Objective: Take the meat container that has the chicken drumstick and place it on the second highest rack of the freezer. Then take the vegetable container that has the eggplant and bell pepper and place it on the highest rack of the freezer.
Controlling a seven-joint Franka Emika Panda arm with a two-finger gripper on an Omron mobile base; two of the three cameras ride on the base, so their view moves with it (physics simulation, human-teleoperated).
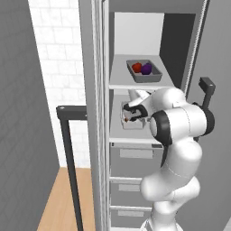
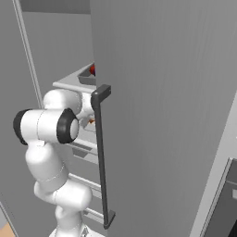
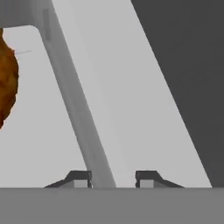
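The drumstick [image 3: 6, 83] container's [image 1: 131, 121] wall stands between the gripper's [image 3: 113, 178] slightly parted fingers; the arm reaches into the freezer's [image 1: 135, 135] second-highest shelf.

Glossy purple eggplant [image 1: 146, 68], matt grey freezer [image 1: 90, 67]

Glossy white rounded arm [image 1: 178, 153] with black joint rings, dark gripper [image 1: 135, 113]
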